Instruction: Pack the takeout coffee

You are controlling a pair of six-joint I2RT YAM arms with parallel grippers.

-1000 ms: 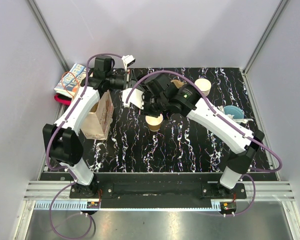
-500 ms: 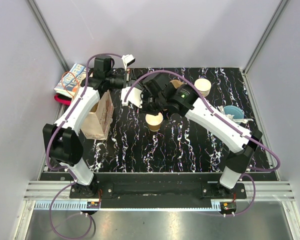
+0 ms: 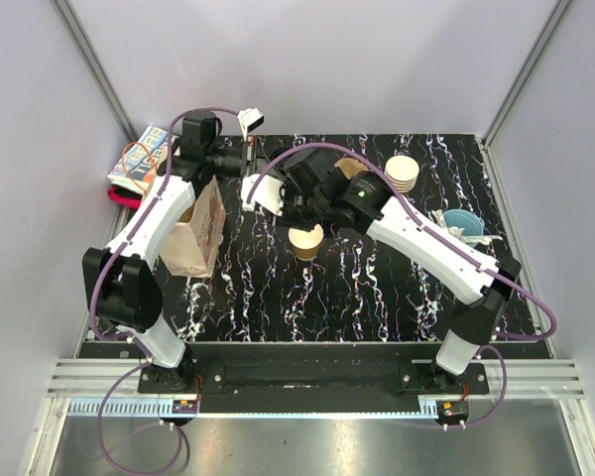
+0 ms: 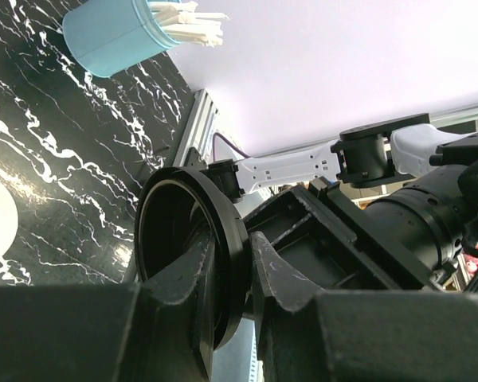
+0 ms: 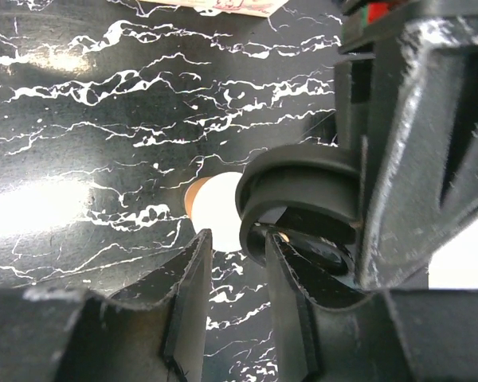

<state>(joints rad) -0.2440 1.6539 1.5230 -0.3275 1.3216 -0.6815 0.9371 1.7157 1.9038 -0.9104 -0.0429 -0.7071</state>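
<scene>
while the left gripper (image 4: 231, 248) had the black lid (image 4: 169, 239) clamped on edge between its fingers, the paper cup (image 3: 305, 239) sat lidless on the marbled table (image 3: 377, 297), near the middle, with both wrists crowded close above it. so the coffee was in two pieces: cup down on the table, lid up in the air nearby. it looked to me like the lidding step, with some kind of hand-off going on. the right gripper (image 5: 236, 239) had its jaws apart with the lid's rim poking in between them, and i couldn't see it biting down.

my guess for the next bit: the right one had to close on the rim, the left had to let go, and then the lid needed turning flat and lining up square over the cup mouth before any pressing. only after that would it go in the paper bag (image 3: 192, 234), which stood at the left of the table, partly hidden by the left arm.

other stuff: a stack of lidless cups (image 3: 404, 174) at the back and a light blue cup of stirrers (image 4: 115, 36) by the right edge, both well apart from the action. the main worry was two wrists packed over a cup nobody was holding, easy to tip.
</scene>
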